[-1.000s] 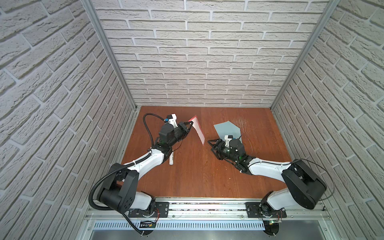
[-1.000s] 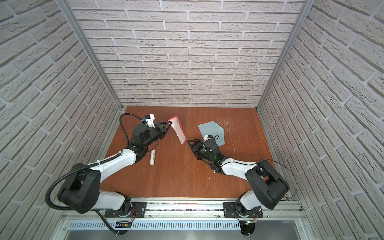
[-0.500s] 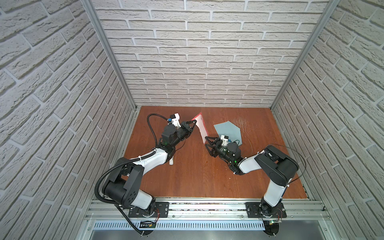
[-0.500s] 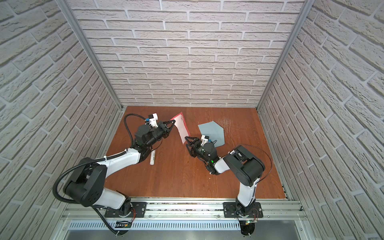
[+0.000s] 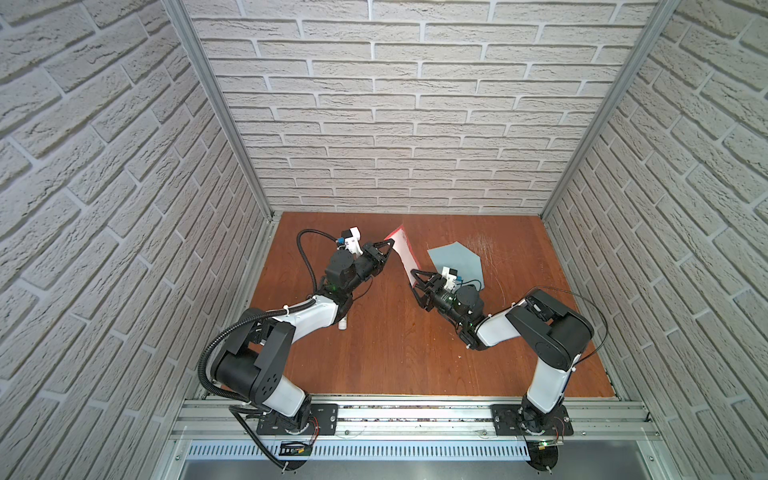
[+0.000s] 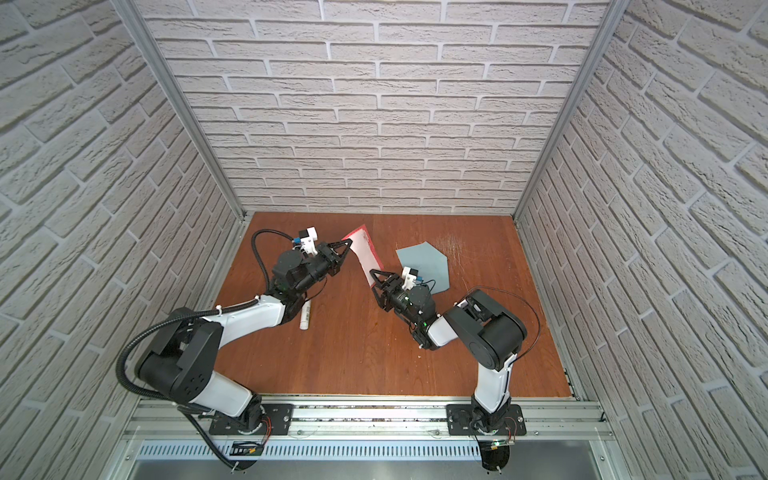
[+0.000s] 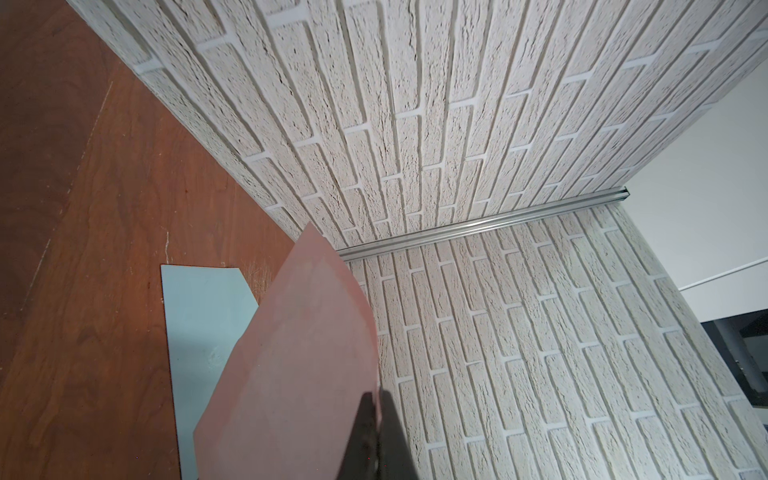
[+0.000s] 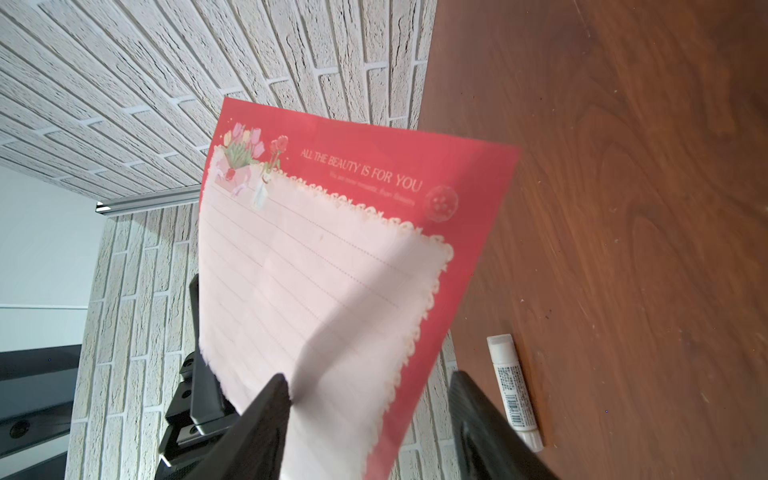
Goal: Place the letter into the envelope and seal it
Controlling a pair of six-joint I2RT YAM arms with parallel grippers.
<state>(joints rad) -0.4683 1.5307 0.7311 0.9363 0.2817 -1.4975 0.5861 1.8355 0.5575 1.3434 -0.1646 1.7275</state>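
The letter (image 5: 405, 257), pinkish-white with red edges, hangs tilted above the table between the two arms. My left gripper (image 5: 390, 246) is shut on the far side edge of the letter (image 7: 291, 365), and its jaws (image 7: 379, 399) pinch the paper. My right gripper (image 5: 415, 284) is at the letter's near end. In the right wrist view its open fingers (image 8: 274, 386) straddle the lower part of the letter (image 8: 324, 270), still well apart. The light blue envelope (image 5: 461, 264) lies flat on the table behind the right gripper, with its pointed flap to the right. It is also in the left wrist view (image 7: 208, 316).
A white glue stick (image 6: 305, 320) lies on the wooden table under the left arm; the right wrist view shows the stick (image 8: 513, 390) too. Brick-pattern walls close in the back and both sides.
The right gripper has reached forward to the letter's near end and its jaws are still wide apart around it. The left gripper has carried the letter slightly right.
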